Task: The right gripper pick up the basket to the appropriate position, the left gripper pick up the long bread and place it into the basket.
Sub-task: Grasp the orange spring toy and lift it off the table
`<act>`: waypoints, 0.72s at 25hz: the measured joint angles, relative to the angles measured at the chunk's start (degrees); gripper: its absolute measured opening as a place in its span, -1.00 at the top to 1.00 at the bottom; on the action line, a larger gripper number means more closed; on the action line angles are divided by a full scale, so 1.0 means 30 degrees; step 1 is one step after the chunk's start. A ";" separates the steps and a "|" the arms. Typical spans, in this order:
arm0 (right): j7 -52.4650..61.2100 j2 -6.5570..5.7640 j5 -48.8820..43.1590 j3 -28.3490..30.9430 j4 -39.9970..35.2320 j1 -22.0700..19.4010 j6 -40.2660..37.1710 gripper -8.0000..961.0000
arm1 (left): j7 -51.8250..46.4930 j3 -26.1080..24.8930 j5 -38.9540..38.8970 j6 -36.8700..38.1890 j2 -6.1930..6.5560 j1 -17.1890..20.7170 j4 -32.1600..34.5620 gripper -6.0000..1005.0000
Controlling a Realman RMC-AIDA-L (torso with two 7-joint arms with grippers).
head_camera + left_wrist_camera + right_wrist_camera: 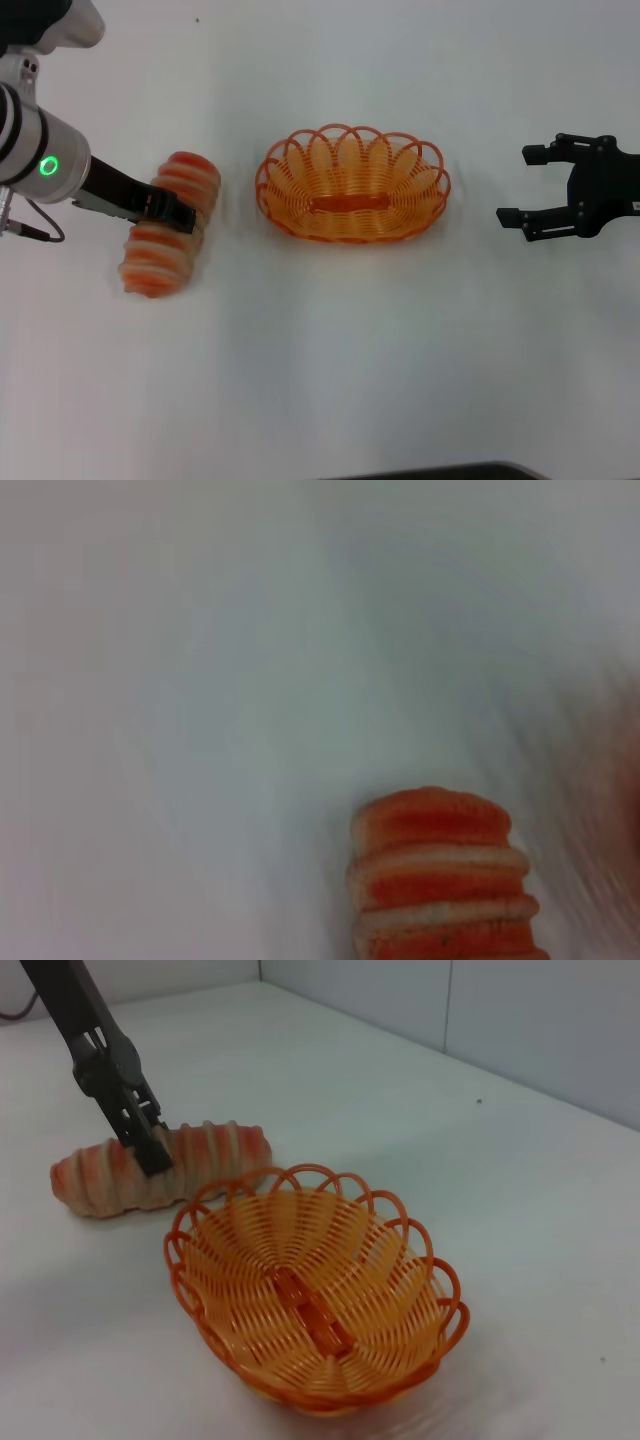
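The long bread, tan with orange-red stripes, lies crosswise at the left of the white table. My left gripper is closing over its middle, still mostly open; the right wrist view shows the black fingers at the loaf. The left wrist view shows only one rounded end of the bread. The orange basket stands empty on the table at the centre, to the right of the bread, and also shows in the right wrist view. My right gripper is open, apart from the basket and to the right of it.
The white table stretches in front of the basket and the bread. A grey wall stands behind the table. A dark edge shows at the table's front.
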 joint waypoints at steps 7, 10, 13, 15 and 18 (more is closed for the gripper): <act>0.0044 -0.0006 0.0001 0.0051 -0.0014 0.0060 -0.0023 -1.00 | 0.0002 -0.0001 -0.0006 0.0029 0.0001 0.0004 0.0237 -0.18; 0.0057 -0.0012 0.0000 0.0106 -0.0159 0.0042 -0.0019 -1.00 | 0.0003 -0.0001 -0.0006 0.0033 0.0001 0.0007 0.0242 -0.12; 0.0079 0.0004 0.0000 0.0113 -0.0250 0.0001 -0.0022 -1.00 | 0.0002 0.0000 -0.0006 0.0050 0.0004 -0.0030 0.0200 -0.07; 0.0081 0.0010 0.0000 0.0112 -0.0251 -0.0003 -0.0025 -1.00 | 0.0003 -0.0001 -0.0006 0.0051 0.0020 -0.0053 0.0140 -0.04; 0.0087 0.0037 0.0001 0.0065 -0.0251 -0.0009 -0.0008 -1.00 | 0.0013 0.0000 -0.0006 0.0078 0.0034 -0.0069 0.0120 0.02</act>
